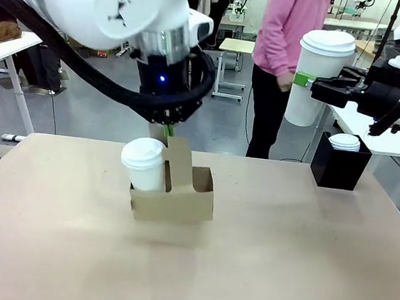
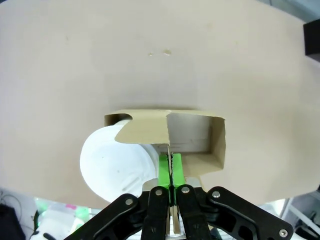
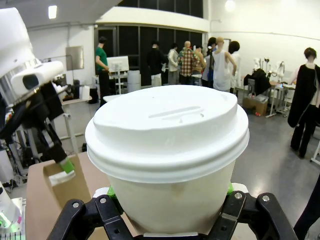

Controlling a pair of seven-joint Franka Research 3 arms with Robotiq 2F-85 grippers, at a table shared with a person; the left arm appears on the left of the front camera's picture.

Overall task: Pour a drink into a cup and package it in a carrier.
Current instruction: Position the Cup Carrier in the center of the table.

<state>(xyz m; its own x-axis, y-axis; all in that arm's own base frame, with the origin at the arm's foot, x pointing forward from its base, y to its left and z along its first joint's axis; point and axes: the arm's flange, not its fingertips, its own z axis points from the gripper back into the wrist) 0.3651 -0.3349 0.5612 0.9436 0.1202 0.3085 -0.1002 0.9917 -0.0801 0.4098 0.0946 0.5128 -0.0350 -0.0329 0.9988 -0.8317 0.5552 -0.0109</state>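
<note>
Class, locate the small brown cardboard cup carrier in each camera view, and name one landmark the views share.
Front view: small brown cardboard cup carrier, centre, below the left gripper.
Left wrist view: centre, just beyond that gripper.
Right wrist view: lower left, behind the tall white lidded paper cup.
Shared landmark: the left gripper's green pads clamped on its handle panel.

We see a grey floor [image 1: 82, 116] and a pale stool [image 1: 236, 45] beyond the tan table [image 1: 303, 261]. Dark windows [image 3: 132, 42] line the far wall under a bright ceiling light [image 3: 52, 11].
</note>
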